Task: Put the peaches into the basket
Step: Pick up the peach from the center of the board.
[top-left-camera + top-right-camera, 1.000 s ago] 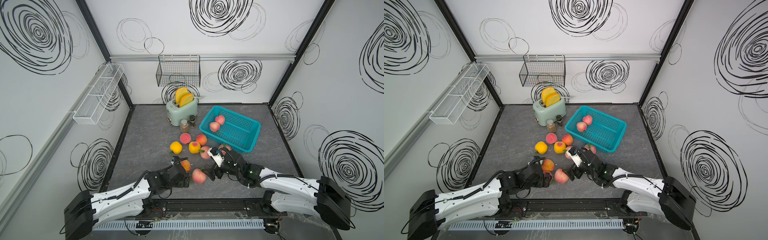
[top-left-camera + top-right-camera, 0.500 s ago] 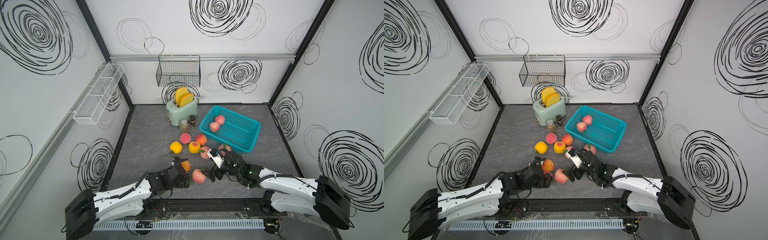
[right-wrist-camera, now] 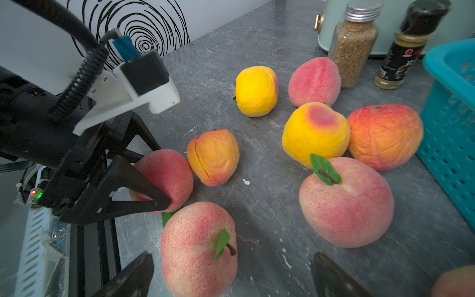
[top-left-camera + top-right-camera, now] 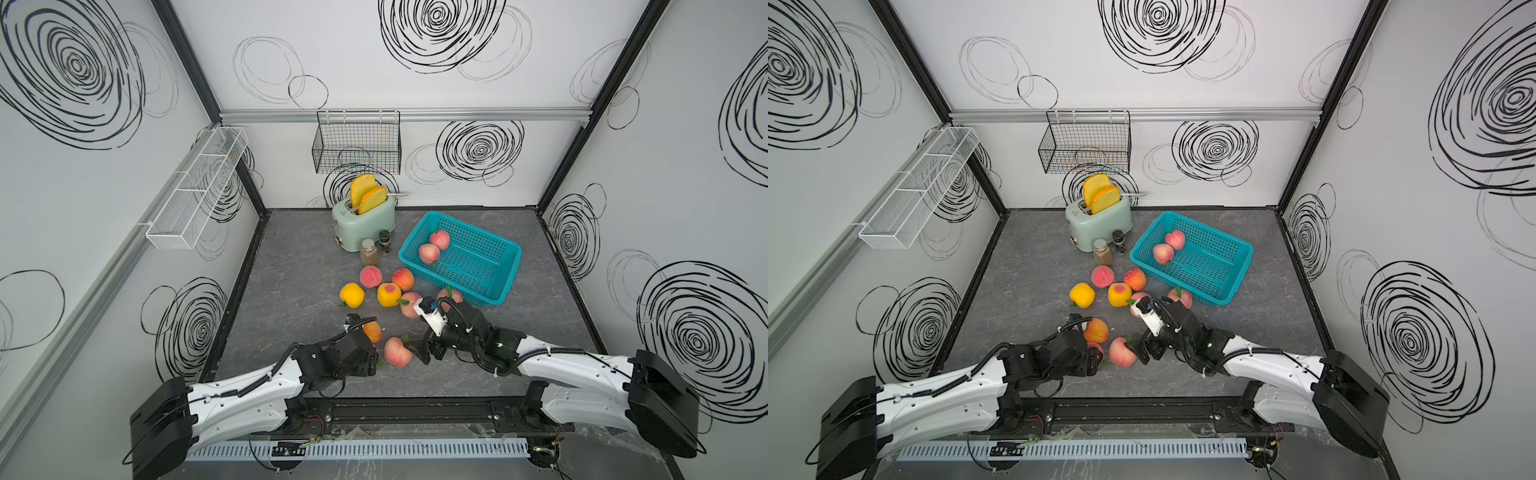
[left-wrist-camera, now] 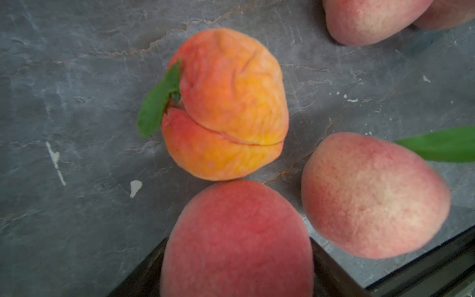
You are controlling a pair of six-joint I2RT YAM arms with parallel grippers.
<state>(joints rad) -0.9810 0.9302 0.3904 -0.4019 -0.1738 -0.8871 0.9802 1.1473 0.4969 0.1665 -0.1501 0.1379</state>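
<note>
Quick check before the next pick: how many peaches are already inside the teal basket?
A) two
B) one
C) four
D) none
A: in both top views the teal basket holds just a far pink peach and a near pink peach, side by side at one end, and the rest of its floor is bare.

Nothing can be read. The dark, black-capped spice bottle [image 3: 403, 59] has a label with a red emblem and pale characters, too blurred to make out.
</note>
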